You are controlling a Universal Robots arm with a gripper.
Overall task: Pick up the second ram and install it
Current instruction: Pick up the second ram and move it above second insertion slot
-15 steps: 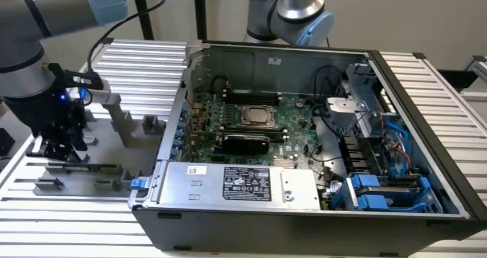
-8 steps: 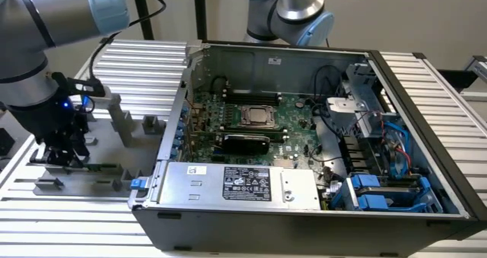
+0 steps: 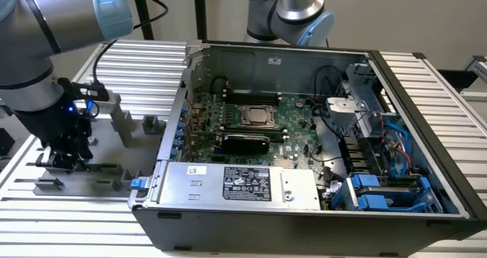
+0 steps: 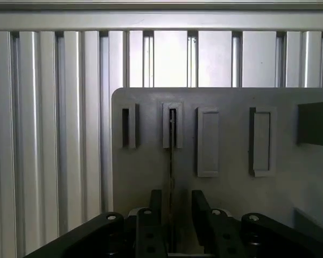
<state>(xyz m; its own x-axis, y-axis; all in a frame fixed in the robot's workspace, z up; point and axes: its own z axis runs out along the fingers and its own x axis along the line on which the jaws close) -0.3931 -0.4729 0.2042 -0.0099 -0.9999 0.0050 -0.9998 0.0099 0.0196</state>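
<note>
The second ram (image 4: 171,161) stands on edge in a slotted holder (image 4: 172,126) of the grey fixture plate (image 4: 231,183), seen as a thin dark line. My gripper (image 4: 176,215) is open and straddles the stick. One finger (image 4: 155,212) is close beside it, the other finger (image 4: 201,212) a little apart. In the exterior view, my gripper (image 3: 65,160) is down at the fixture plate (image 3: 114,146) on the exterior view's left, with a green sliver of the ram (image 3: 104,167) beside it. The motherboard (image 3: 293,112) lies in the open computer case (image 3: 414,98).
Grey holder blocks (image 3: 122,124) stand up from the fixture plate near my gripper. A ribbed aluminium table (image 3: 145,61) carries everything. A power supply (image 3: 236,184) fills the case's near side, with cables and blue drive bays (image 3: 380,192) at the exterior view's right. A second arm (image 3: 297,12) stands behind the case.
</note>
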